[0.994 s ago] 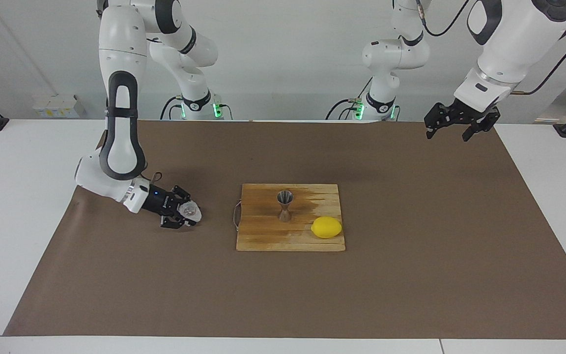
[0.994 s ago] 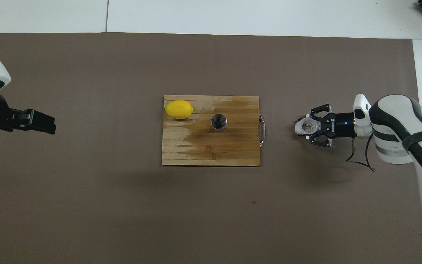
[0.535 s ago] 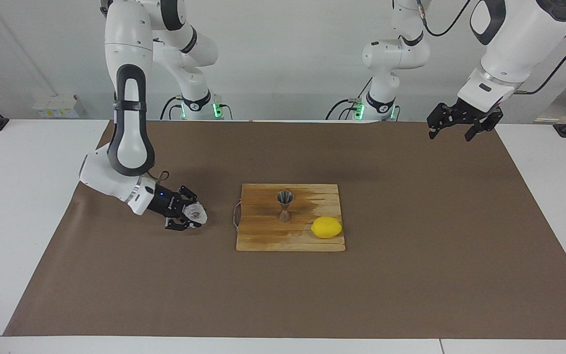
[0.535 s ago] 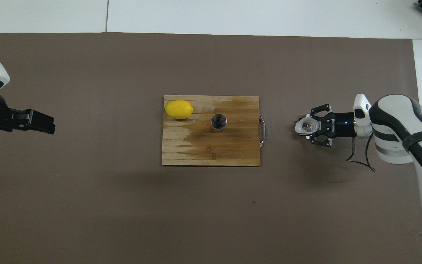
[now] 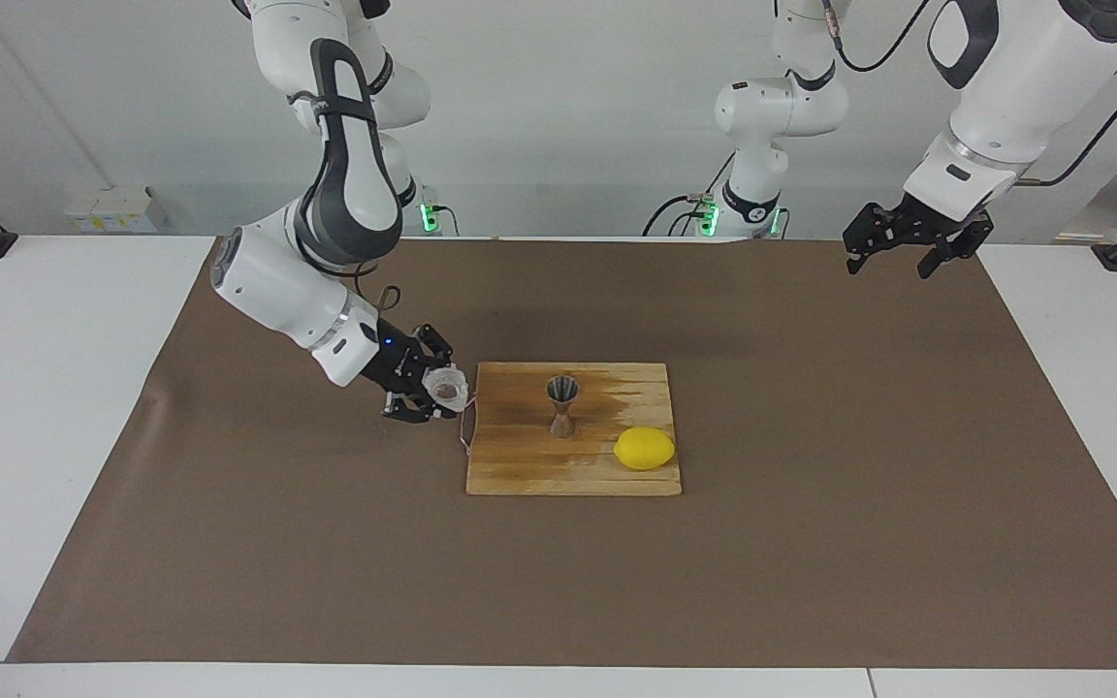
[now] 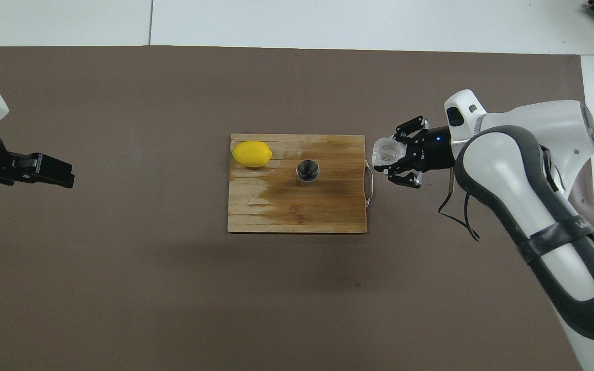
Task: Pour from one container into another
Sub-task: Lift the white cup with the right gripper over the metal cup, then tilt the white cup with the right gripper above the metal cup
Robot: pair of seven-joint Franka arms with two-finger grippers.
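Facing view: right tool [image 5: 432, 393] around glass tumbler [image 5: 446, 387]

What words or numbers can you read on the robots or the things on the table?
None can be read for sure.
Right gripper, holding the glass tumbler: small white marking on its black body, too small to read.
Right arm's strap: a white mark, too blurred to read.
Jigger, lemon, cutting board: no text.

right hand [image 5: 434, 391] holds glass tumbler [image 5: 448, 388] beside board [image 5: 520, 465] bearing jigger [image 5: 562, 404].
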